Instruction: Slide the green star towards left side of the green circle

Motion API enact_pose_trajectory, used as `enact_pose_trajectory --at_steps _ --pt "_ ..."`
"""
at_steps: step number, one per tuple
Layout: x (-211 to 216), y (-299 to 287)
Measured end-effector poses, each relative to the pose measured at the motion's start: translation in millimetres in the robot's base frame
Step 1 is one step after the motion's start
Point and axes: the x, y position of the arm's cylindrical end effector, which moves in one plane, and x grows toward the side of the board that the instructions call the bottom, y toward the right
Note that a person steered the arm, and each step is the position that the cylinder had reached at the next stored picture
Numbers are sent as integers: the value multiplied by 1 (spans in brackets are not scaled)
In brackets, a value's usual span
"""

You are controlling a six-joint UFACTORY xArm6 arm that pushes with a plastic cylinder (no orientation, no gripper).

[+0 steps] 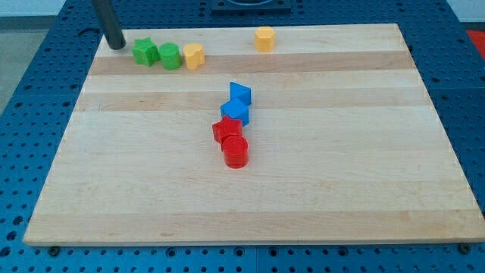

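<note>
- Camera view: we are seeing our tip [117, 45] moving near the board's [303, 212] top-left corner, just to the view's left of the green star [145, 52], apparently not touching it.
- We are holding nothing; the bare rod has no jaws to open or close, and only pushes.
- We are finding the green star already touching the left side of the green circle [170, 56], with a yellow block [194, 56] just beyond on the right.
- We are judging the task nearly or fully done; at most a small nudge is remaining.
- Elsewhere we are noting another yellow block [264, 38] near the top, plus two blue blocks [238, 102] and two red blocks [231, 141] clustered mid-board, well apart from our work.
</note>
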Motion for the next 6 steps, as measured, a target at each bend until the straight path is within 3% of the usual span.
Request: enact_pose_trajectory --at_steps 6 --pt "28 31"
